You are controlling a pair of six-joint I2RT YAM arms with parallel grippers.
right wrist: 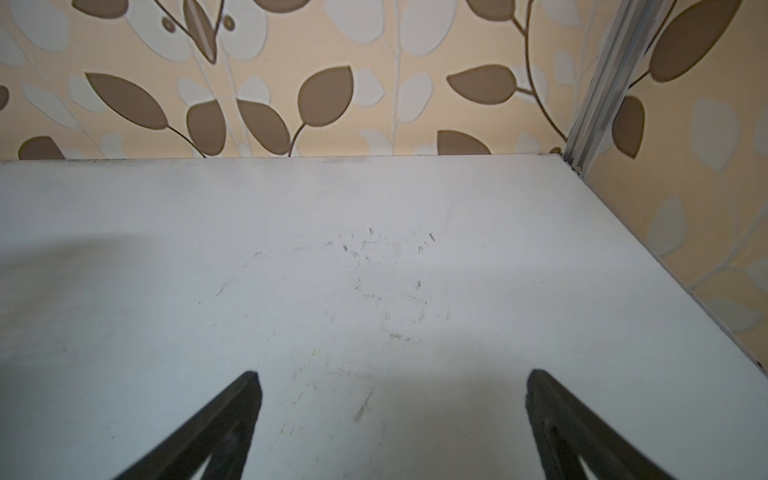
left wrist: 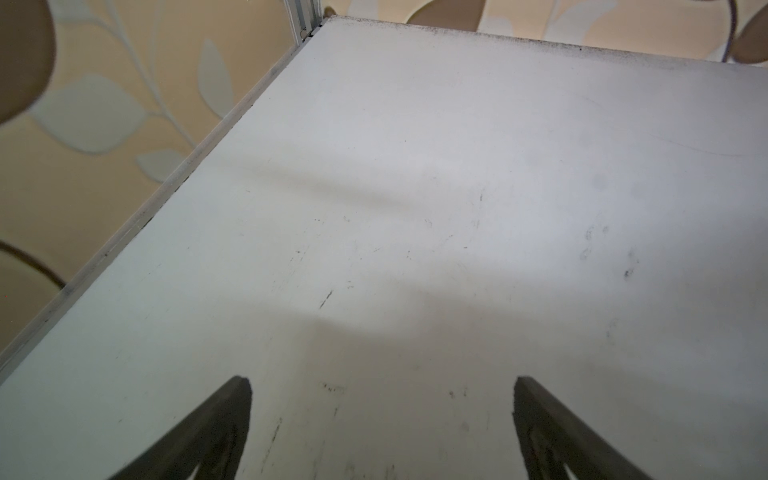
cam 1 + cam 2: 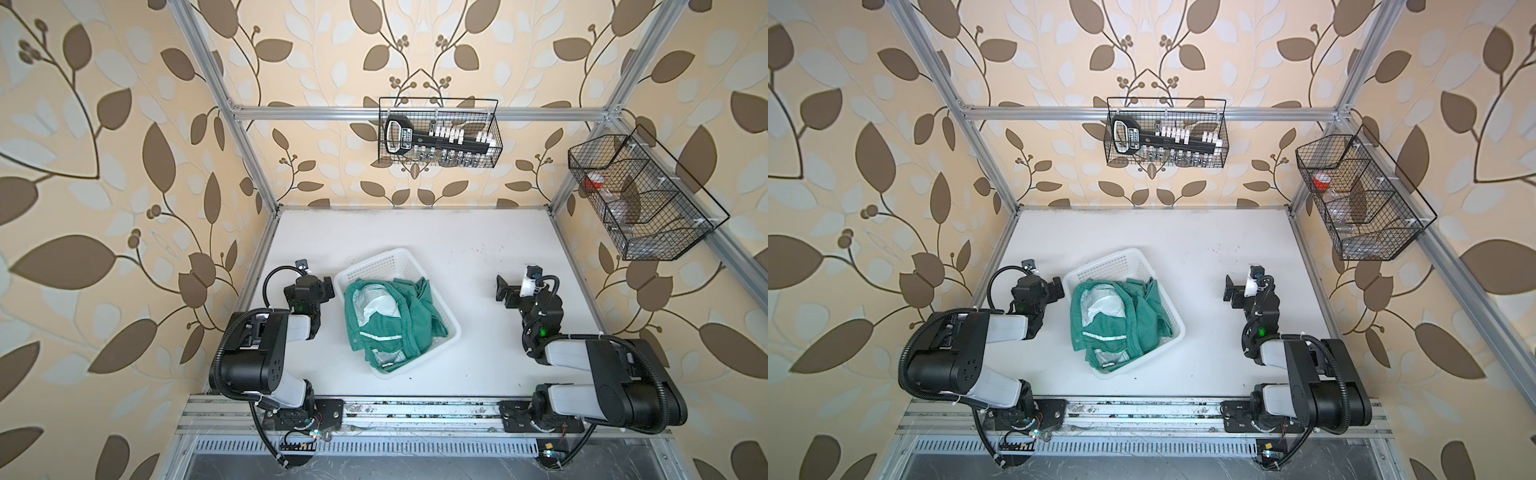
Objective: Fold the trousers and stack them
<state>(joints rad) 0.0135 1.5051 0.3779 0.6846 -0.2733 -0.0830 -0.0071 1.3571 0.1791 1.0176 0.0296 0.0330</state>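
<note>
Pincer L [image 2: 382, 378], pincer R [image 1: 393, 372]: wide, empty

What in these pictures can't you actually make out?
Teal-green cloth trousers: crumpled in the white perforated plastic basket; in both top views their own folds hide the legs and anything beneath.
Black wire basket at the right wall: contents too small and blurred behind mesh, in both top views.
Both wrist views: only bare white table; the trousers fall outside the frame.

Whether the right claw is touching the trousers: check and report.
Apart. In both top views a wide stretch of bare table separates the right claw from the trousers, which lie in the basket.
</note>
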